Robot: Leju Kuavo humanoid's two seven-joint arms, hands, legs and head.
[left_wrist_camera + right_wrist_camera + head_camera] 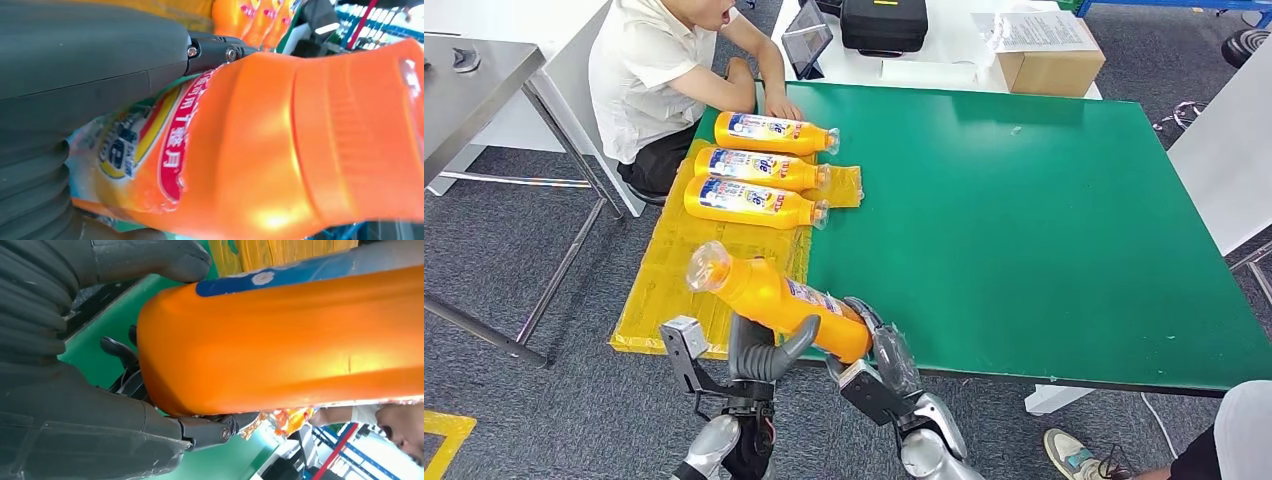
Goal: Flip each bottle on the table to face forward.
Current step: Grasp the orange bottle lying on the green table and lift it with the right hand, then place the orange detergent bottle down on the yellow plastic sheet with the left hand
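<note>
Head view, lower left: both hands grasp one bottle [776, 297] above the surface [1044, 230] edge, left hand [764, 352] mid-body, right hand [879, 350] at the base, likely for rotation. Three bottles [759, 165] lie upper left.

Left wrist view: label side faces the palm.

Right wrist view: fingers [150, 260] cup the base.

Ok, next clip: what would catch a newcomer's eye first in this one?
First, the orange bottle held in the air at the table's near left corner, gripped by both the left hand and the right hand, its cap end pointing up and left. Next, the three matching bottles lying in a row on the yellow sheet along the left side of the green table. A person sits at the far left corner.
</note>
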